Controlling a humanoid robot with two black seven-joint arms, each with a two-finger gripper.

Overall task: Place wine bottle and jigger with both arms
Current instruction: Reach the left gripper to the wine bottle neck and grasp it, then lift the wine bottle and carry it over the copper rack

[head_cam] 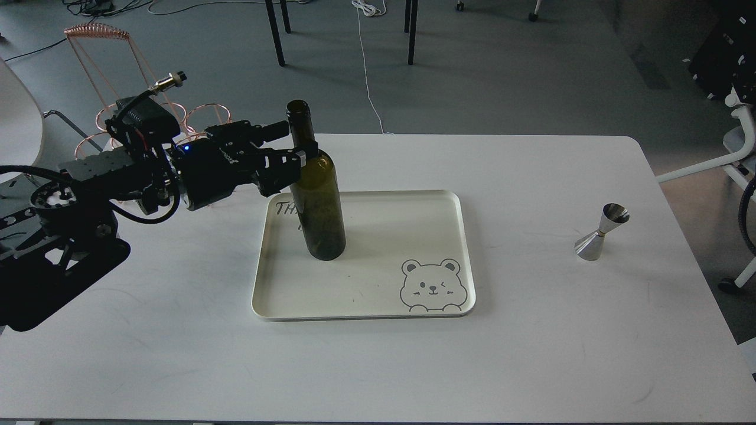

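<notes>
The left arm reached in over the white bench (531, 354), and its tool (302, 149) sat at the shoulder of the wine bottle (319, 200), one finger passing behind the neck and the other in front, not yet clamped on the glass as far as the view showed. The bottle stood upright inside the cream tray (366, 310), in its left half, its base apparently resting on the tray floor near some handwritten lettering at the tray's far-left corner. By my reading, the bottle half of the job was only starting: the tool had yet to close on it and move it.

The tray held nothing else; a printed bear (433, 286) filled its near-right corner, and the space between bottle and bear was bare.

Well apart to the right, out on the bench, the steel jigger (602, 231) stood upright on its wider cone, untouched. The right arm and its tool were not in view, so the jigger half seemed not yet begun, presumably headed for the tray's free right side.
</notes>
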